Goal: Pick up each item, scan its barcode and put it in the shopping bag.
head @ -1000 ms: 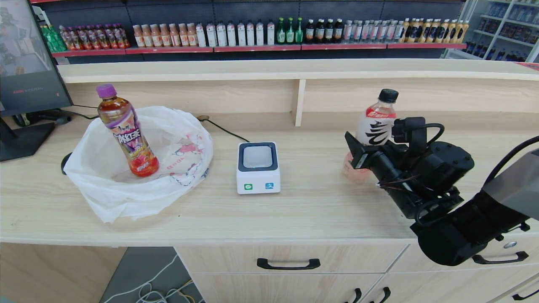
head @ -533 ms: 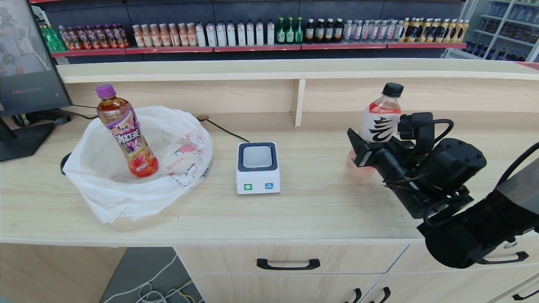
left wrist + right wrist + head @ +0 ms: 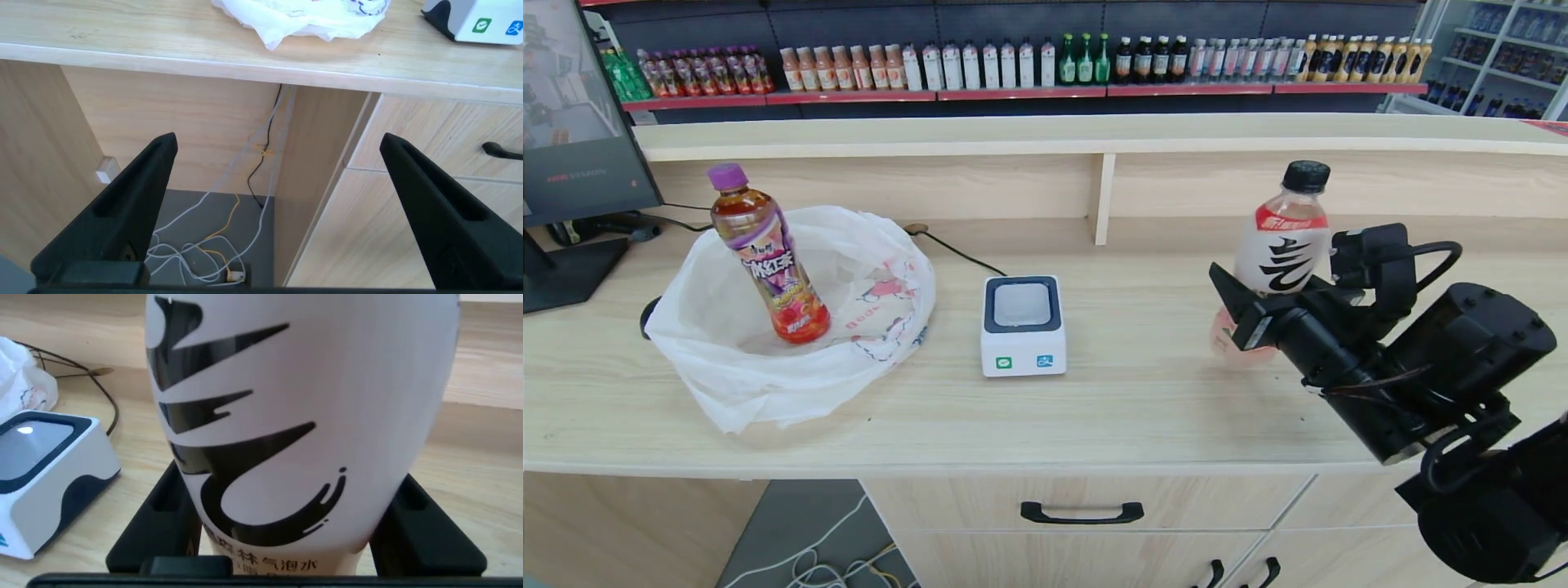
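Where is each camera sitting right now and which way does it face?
Head view: on the head, looking forward and down at the counter, shopping bag and scanner; right gripper shut on the white-label bottle.
Left wrist view: above the counter's height, facing forward and down at its front edge; the open left gripper frames it.
Right wrist view: close on the bottle, scanner beyond; own fingers flank it.
All three show the scanner.

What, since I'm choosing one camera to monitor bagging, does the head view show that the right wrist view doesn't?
Head view adds: the purple-capped bottle standing in the shopping bag, and the white-labelled bottle's black cap. Right wrist view adds: both fingers flanking that bottle's lower label. Shared: that bottle in the right gripper, the scanner, the counter, a bit of the bag.
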`<state>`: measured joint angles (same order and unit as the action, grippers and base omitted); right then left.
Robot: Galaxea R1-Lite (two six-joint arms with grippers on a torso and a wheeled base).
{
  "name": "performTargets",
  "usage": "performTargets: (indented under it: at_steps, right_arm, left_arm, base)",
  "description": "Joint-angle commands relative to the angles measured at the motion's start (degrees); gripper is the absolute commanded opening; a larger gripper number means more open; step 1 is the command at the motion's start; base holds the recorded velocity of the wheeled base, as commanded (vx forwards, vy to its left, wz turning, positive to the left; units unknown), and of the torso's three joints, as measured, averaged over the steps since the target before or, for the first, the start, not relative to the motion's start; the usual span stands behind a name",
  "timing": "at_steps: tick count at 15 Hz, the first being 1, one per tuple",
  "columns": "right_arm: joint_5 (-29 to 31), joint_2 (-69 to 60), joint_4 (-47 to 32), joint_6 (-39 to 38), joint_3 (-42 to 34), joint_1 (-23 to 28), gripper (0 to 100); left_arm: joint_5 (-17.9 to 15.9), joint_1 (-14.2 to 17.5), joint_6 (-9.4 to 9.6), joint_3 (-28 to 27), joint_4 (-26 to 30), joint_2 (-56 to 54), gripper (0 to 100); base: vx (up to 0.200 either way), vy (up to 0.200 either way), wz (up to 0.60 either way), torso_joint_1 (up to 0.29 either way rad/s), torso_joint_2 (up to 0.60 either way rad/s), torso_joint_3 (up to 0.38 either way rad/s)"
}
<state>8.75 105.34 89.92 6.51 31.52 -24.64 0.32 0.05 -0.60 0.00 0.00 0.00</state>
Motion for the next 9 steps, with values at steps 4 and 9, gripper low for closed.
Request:
performTargets:
  at_steps: [4,9]
  right_arm:
    - [0.0,-7.3,0.1,5.4,-7.4,-3.5,0]
    - [0.1,-11.5,0.1,11.5,-15.8,-8.1,0]
  left_arm:
    - [0.0,0.0,0.16,0.0,0.0,0.0,100]
    - [0.0,0.0,0.16,0.0,0.0,0.0,100]
  base:
    - [0.0,0.0,0.0,0.0,0.0,0.0]
    - [0.0,0.0,0.0,0.0,0.0,0.0]
